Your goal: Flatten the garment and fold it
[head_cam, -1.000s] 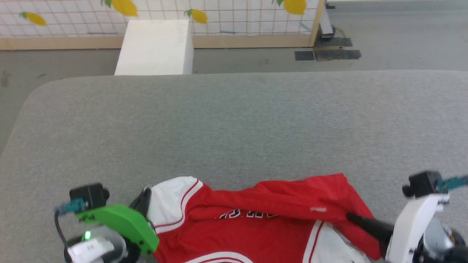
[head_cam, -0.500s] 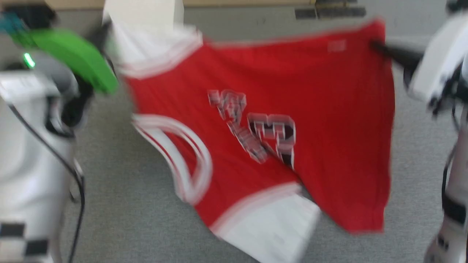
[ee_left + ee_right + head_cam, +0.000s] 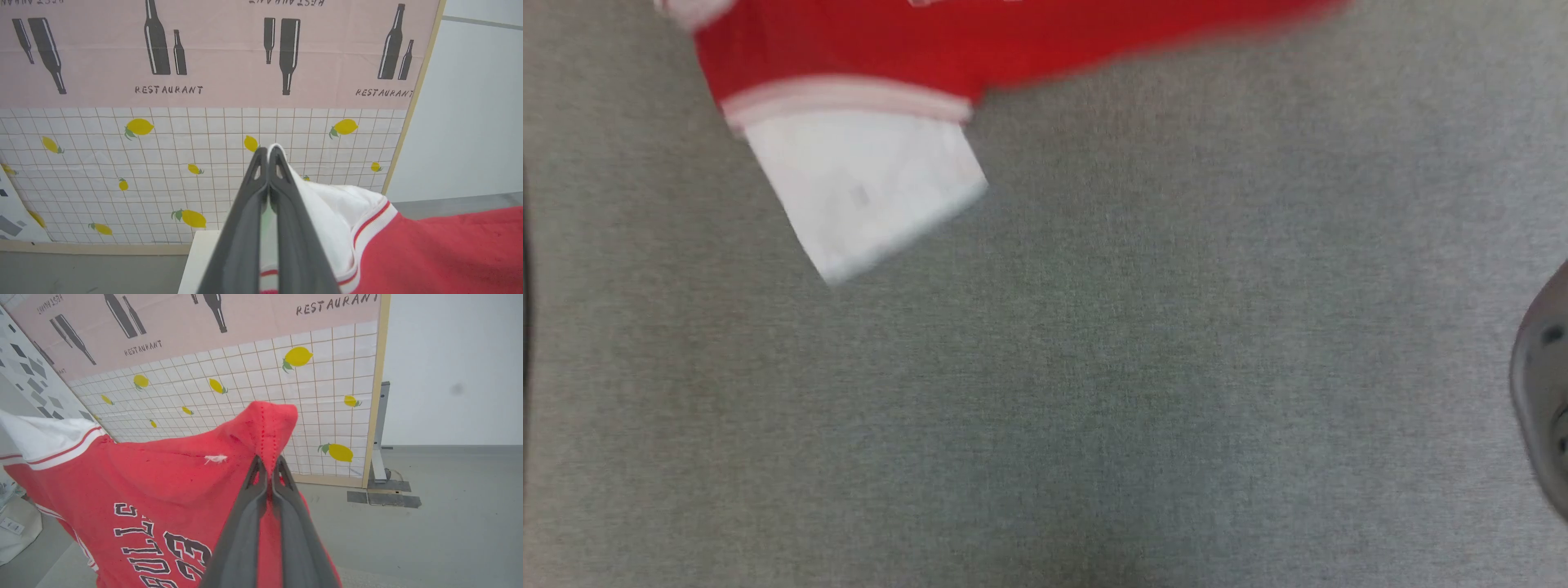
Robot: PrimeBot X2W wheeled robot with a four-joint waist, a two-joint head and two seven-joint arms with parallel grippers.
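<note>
Left hand [image 3: 269, 152] clamped on garment [image 3: 429, 253], right hand [image 3: 269, 462] likewise

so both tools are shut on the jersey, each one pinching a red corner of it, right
Not quite. The left tool is shut on a white part of the jersey, edged with red-white trim, not a red corner; the left wrist view shows it. The right tool is indeed shut on a red corner.
</note>
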